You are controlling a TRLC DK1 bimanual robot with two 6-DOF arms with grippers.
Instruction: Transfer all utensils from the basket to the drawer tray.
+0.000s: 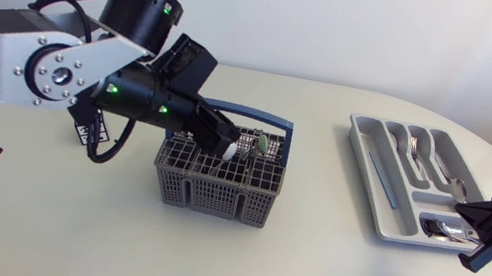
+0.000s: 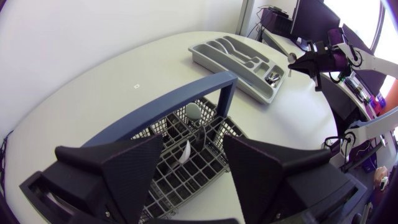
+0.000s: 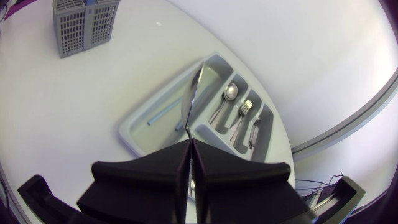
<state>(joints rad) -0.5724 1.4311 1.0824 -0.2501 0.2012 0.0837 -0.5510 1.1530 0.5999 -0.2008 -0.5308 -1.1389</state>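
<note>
1. Left end effector: fingers spread wide, holding nothing, poised directly over the basket.
2. Basket: left of the bench's middle. A white utensil and a round-headed piece stand inside, beside the blue handle. Recommendation: descend with the fingers either side of the white utensil, clear of the handle and wire walls, then close.
3. Tray: well apart to the right, with a spoon and fork already in compartments.
4. Right end effector: clamped on a thin metal utensil above the tray's near end. Recommendation: lower it level into a matching slot before releasing.
5. Not determinable: the held utensil's type, since it is seen edge-on. The arm hides part of the basket's contents.
</note>
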